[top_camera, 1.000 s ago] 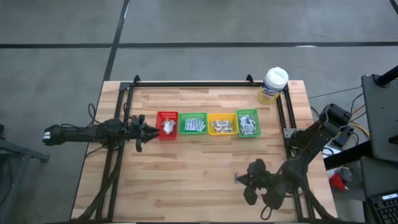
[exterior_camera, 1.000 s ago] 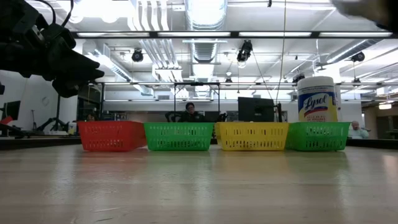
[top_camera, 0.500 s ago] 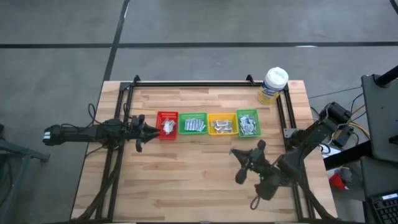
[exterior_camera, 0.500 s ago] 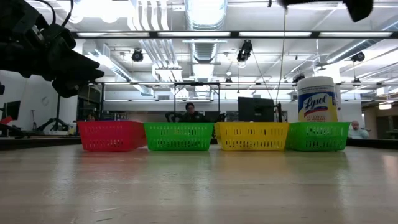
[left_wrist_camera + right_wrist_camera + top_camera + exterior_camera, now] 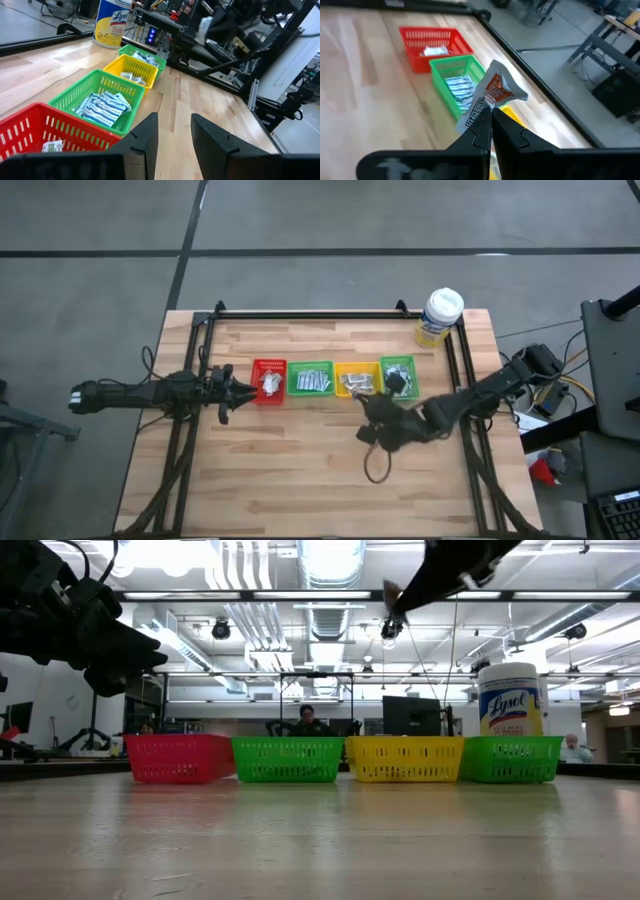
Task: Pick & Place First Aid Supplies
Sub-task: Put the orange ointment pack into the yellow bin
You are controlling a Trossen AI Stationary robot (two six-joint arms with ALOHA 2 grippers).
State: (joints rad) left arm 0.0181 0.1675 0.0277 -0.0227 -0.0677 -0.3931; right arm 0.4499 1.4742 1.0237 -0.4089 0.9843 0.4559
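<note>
One small white-and-orange foil sachet (image 5: 495, 90) we see pinched in the closed right end effector (image 5: 489, 114), above the yellow plastic bin (image 5: 356, 379); the left end effector (image 5: 172, 131), fingers narrowly parted and empty, hovers just beside the red plastic bin (image 5: 268, 380) on the wooden desk (image 5: 300, 470).

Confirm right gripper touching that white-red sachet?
Touching. Right wrist view: right gripper fingers are pinched shut on the sachet, held above the bins.
</note>
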